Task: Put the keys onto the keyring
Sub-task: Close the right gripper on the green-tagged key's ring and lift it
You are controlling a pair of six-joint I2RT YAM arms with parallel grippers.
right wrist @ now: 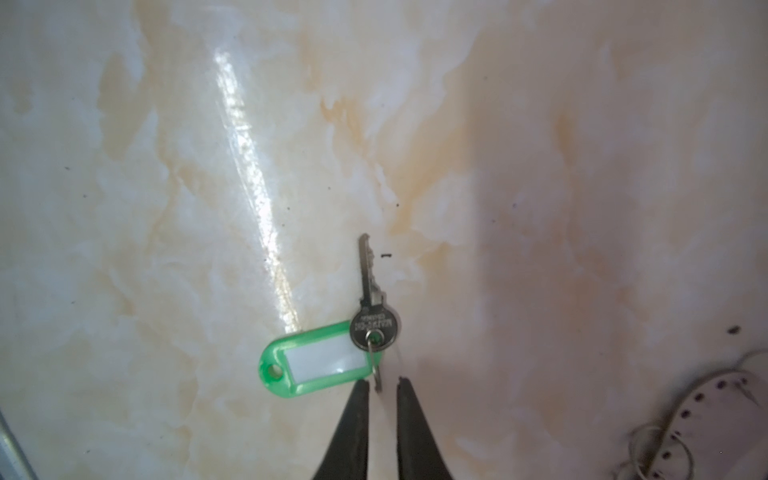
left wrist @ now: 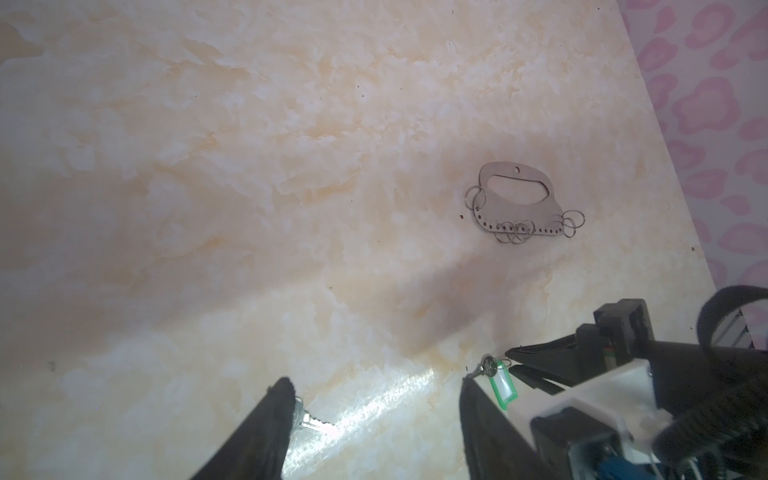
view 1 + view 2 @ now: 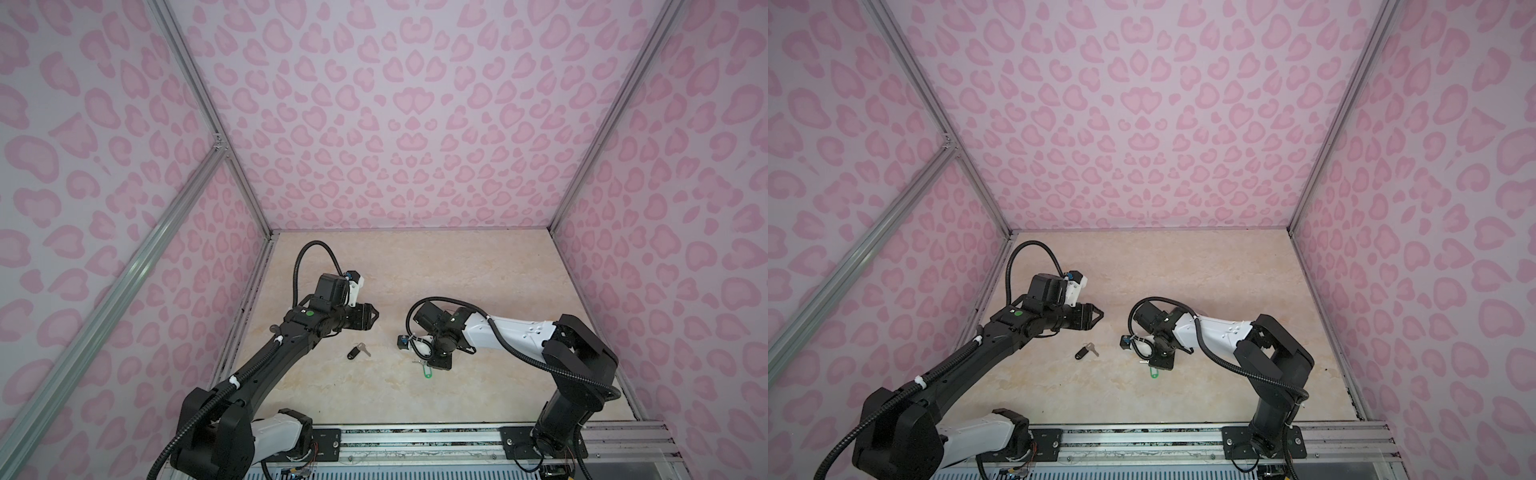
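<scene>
The key with the green tag [image 1: 320,362] lies flat on the marble table, and its small wire ring sits between the tips of my right gripper [image 1: 382,382]. The jaws stand a narrow gap apart and do not pinch the ring. In a top view this key [image 3: 424,370] shows just in front of the right gripper. The black-tagged key [image 3: 357,352] lies left of it, in front of my left gripper [image 3: 374,318], which hovers open and empty. The keyring [image 2: 523,203], a grey plate with wire rings, lies flat beyond both. In both top views the right arm hides it.
The right arm [image 3: 511,332] reaches in from the right over the table's middle. Pink patterned walls close the table on three sides. An aluminium rail [image 3: 415,440] runs along the front edge.
</scene>
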